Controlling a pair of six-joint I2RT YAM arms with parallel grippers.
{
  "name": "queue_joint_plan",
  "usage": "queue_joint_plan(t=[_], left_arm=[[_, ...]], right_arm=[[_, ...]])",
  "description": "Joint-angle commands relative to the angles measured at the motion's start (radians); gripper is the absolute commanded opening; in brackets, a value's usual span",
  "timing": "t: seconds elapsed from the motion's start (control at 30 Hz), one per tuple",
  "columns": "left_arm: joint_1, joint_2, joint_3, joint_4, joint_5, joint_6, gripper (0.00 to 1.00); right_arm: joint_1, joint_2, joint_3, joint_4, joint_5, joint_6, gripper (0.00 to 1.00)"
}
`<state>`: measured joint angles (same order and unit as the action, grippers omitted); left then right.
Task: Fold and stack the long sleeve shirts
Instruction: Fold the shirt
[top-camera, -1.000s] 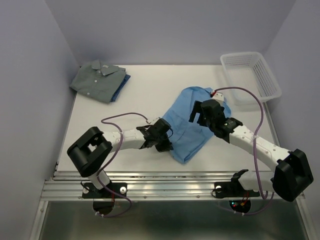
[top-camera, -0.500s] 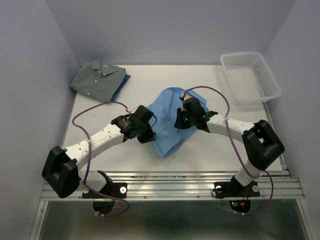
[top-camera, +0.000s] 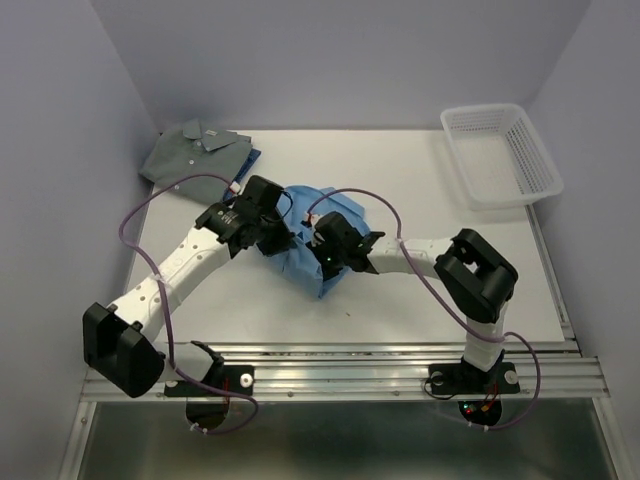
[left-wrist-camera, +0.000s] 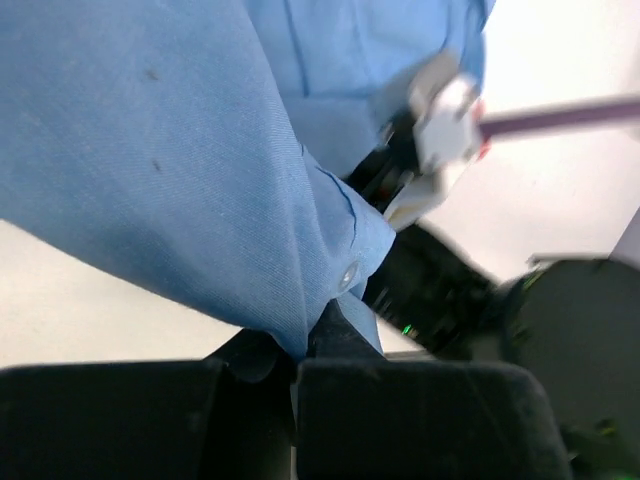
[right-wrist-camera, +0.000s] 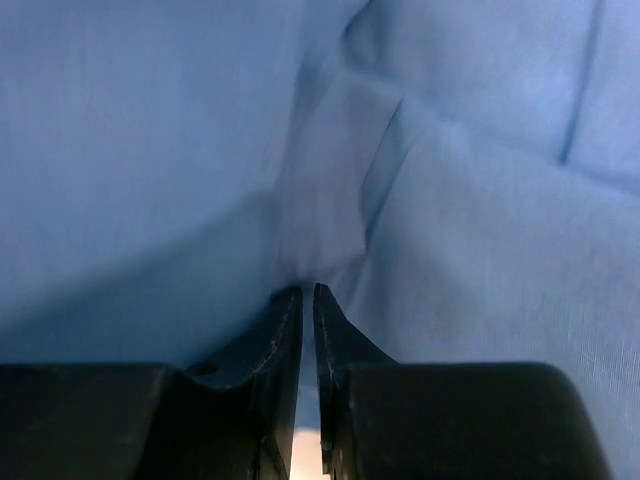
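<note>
The light sky-blue long sleeve shirt (top-camera: 301, 266) is bunched up left of the table's middle, held between both arms. My left gripper (top-camera: 277, 240) is shut on its edge, and the left wrist view shows the cloth (left-wrist-camera: 150, 150) with a button pinched at the jaws (left-wrist-camera: 305, 345). My right gripper (top-camera: 323, 249) is shut on a fold of the same shirt (right-wrist-camera: 480, 200), its jaws (right-wrist-camera: 308, 292) nearly touching around the fabric. A folded grey-green shirt (top-camera: 194, 160) lies at the back left on top of a darker blue one (top-camera: 249, 167).
A white mesh basket (top-camera: 527, 150) stands at the back right corner. Purple cables loop over both arms. The right arm (top-camera: 420, 258) reaches leftward across the middle. The metal rail (top-camera: 330, 375) runs along the near edge.
The right gripper has shut on the light blue shirt. The left arm has carried the shirt leftward and back, toward the folded stack, and it has bunched up.
</note>
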<state>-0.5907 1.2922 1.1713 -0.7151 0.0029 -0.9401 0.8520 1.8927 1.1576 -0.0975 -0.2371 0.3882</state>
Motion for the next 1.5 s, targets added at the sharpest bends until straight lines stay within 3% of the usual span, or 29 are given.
queue_joint_plan(t=[0.0,0.27,0.37,0.5,0.7,0.77,0.87,1.07,1.33,1.47], left_arm=[[0.057,0.004,0.057,0.054,-0.027,0.037,0.0],[0.092,0.171,0.102,0.101,0.039,0.142,0.0],[0.091,0.206,0.122,0.109,0.055,0.159,0.0],[0.091,0.194,0.113,0.123,0.049,0.173,0.0],[0.091,0.185,0.1,0.123,0.046,0.199,0.0],[0.092,0.183,0.09,0.129,0.052,0.202,0.0],[0.091,0.186,0.088,0.134,0.058,0.205,0.0],[0.092,0.203,0.123,0.138,0.065,0.213,0.0],[0.091,0.274,0.229,0.129,0.085,0.234,0.0],[0.089,0.373,0.333,0.134,0.115,0.257,0.0]], right_arm=[[0.061,-0.026,-0.01,0.033,-0.136,-0.038,0.15],[0.061,-0.073,0.002,0.036,-0.168,-0.075,0.15],[0.061,-0.081,-0.007,0.021,-0.108,-0.034,0.15],[0.061,-0.147,-0.019,-0.044,0.095,-0.011,0.15],[-0.151,-0.286,-0.041,-0.148,0.287,0.057,0.19],[-0.206,-0.31,-0.052,-0.145,0.314,0.031,0.26],[-0.26,-0.27,-0.03,-0.134,0.378,-0.037,0.28],[-0.346,-0.058,0.099,-0.131,0.343,-0.083,0.25],[-0.346,0.081,0.123,-0.122,0.326,-0.074,0.2],[-0.346,0.127,0.102,-0.117,0.245,-0.054,0.17]])
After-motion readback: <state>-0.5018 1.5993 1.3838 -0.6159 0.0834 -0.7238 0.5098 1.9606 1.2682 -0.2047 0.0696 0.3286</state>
